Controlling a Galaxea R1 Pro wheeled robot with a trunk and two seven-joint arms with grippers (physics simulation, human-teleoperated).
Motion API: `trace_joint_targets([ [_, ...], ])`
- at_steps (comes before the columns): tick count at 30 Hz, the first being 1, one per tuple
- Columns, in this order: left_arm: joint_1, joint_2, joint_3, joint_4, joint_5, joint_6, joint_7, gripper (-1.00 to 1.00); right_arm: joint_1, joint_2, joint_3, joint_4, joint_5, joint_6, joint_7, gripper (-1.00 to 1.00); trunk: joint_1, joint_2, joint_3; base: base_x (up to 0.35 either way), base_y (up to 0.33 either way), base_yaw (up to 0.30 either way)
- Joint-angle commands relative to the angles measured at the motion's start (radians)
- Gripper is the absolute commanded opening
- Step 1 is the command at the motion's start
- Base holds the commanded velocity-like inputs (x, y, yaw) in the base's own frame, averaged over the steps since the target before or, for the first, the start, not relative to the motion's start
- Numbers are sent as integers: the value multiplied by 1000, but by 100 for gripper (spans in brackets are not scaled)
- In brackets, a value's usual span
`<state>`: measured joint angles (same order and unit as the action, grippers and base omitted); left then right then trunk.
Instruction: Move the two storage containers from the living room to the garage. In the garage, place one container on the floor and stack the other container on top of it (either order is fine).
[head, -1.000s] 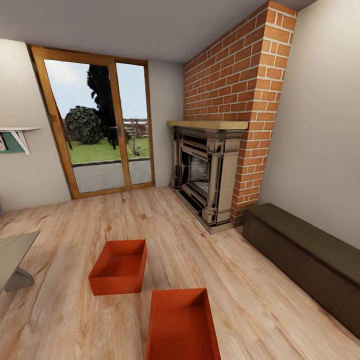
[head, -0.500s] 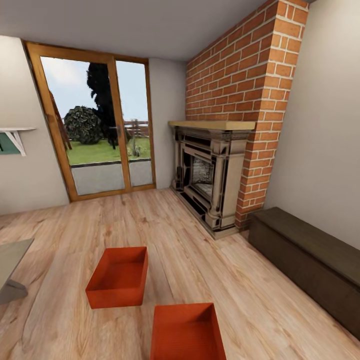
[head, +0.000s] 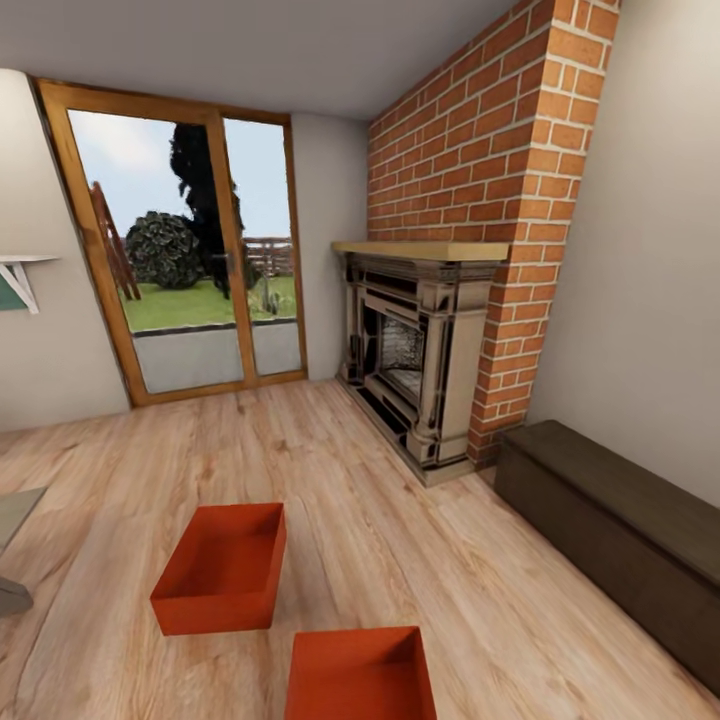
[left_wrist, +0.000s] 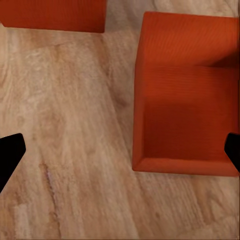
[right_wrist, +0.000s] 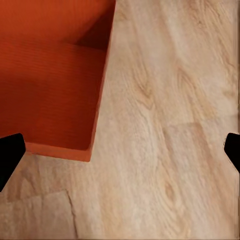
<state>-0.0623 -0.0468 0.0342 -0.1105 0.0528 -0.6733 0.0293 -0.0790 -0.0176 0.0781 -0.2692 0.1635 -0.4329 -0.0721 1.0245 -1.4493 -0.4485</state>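
We stand in the living room, on its wood-plank flooring, with the brick fireplace and the dark chest along the right-hand wall. Both storage containers sit open-topped on the planks: the farther container nearer the glass door, the nearer container just below us. To do this well, we judge we should centre over the nearer bin and lower squarely onto one thin wall. The left gripper hangs wide open and empty above its near wall. The right gripper, equally spread and empty, hangs over bare planks beside its corner.
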Motion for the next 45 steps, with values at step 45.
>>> trace_joint_targets([
  [45,-1,0,3,0,2,-3,0,100,-1,-1,8,1,1,-1,-5,100,0,-1,-1,53,-10,0],
])
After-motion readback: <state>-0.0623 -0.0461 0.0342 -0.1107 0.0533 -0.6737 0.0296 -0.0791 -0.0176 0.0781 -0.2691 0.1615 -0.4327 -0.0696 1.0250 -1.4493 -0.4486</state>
